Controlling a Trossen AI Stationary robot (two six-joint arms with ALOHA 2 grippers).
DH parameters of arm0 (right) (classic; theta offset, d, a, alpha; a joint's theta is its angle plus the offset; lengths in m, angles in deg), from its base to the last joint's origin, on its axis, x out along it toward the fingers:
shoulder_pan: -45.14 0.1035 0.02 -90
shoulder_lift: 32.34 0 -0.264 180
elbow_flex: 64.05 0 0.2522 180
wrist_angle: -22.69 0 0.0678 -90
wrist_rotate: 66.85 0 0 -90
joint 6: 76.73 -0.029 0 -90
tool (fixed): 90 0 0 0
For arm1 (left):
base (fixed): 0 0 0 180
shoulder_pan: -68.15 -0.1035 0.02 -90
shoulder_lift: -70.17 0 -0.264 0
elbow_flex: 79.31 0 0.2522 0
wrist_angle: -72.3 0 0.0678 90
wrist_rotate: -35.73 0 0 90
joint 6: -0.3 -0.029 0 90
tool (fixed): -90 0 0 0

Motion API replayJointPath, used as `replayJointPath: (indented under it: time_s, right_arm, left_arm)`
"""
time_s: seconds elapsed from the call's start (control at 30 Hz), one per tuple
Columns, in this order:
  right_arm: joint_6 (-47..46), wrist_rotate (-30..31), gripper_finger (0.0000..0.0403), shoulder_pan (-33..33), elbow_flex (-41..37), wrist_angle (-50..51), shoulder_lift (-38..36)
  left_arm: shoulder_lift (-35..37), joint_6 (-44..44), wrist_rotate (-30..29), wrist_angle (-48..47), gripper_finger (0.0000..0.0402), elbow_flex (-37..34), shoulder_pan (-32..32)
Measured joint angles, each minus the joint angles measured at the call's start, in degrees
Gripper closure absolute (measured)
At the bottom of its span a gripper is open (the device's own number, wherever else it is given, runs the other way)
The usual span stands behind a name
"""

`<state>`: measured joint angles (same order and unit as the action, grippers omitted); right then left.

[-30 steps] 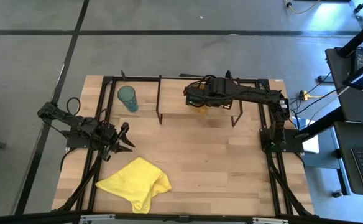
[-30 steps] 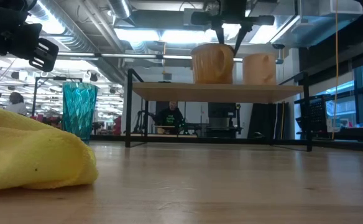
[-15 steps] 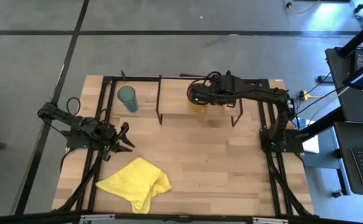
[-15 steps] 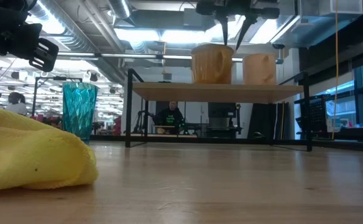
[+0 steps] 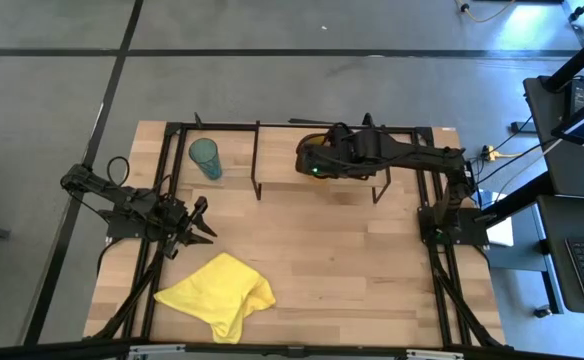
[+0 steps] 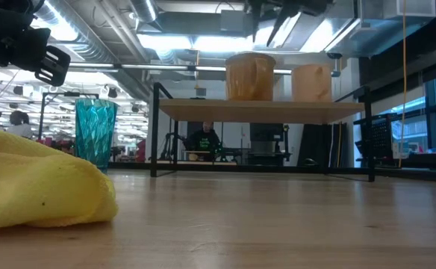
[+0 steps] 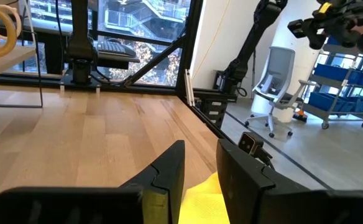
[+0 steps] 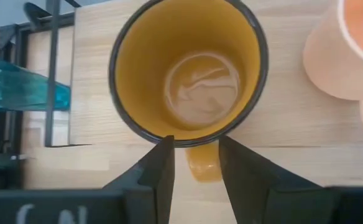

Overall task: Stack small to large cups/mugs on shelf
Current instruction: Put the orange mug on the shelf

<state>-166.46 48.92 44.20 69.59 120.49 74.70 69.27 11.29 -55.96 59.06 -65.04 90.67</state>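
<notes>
Right wrist view looks straight down into the amber mug point(image 8: 188, 71), upright on the shelf point(image 8: 281, 134), handle toward the camera. The right claw point(image 8: 195, 163) hangs directly above it, fingers spread and empty, straddling the handle side. Pale-orange mug point(image 8: 349, 53) sits just beside it. Teal tumbler point(image 5: 206, 157) stands on the table point(image 5: 352, 260) off the shelf's end, nearer the left claw point(image 5: 198, 222), parked, partly spread. No readable labels anywhere.

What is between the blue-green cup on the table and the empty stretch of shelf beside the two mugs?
The shelf's black metal end frame. The teal tumbler stands on the tabletop beside the shelf, whose top next to the amber mug and pale-orange mug is bare. The right gripper hovers open above the amber mug; the left gripper waits near the yellow cloth.
</notes>
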Motion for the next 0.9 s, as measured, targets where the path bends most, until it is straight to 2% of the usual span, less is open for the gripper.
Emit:
replayJointPath:
  time_s: [0.17,0.37,0.47,0.67,0.9]
  right_arm:
    - [1.2,-0.4,0.0277,0.4,0.5,-1.6,0.0]
    - [9.7,-1.9,0.0280,1.4,0.4,-15.9,0.0]
    - [12.1,-0.9,0.0304,2.1,0.4,-20.2,0.1]
    - [12.5,2.0,0.0393,2.7,-0.2,-20.9,0.2]
    - [12.4,2.1,0.0398,3.0,-0.2,-28.9,4.1]
  left_arm:
    - [0.0,0.0,0.0,0.0,0.0315,0.0,0.0]
    - [0.0,0.0,0.0,0.0,0.0315,0.0,0.0]
    - [0.0,0.0,0.0,0.0,0.0315,0.0,0.0]
    - [0.0,0.0,0.0,0.0,0.0315,0.0,0.0]
    - [0.0,0.0,0.0,0.0,0.0315,0.0,0.0]
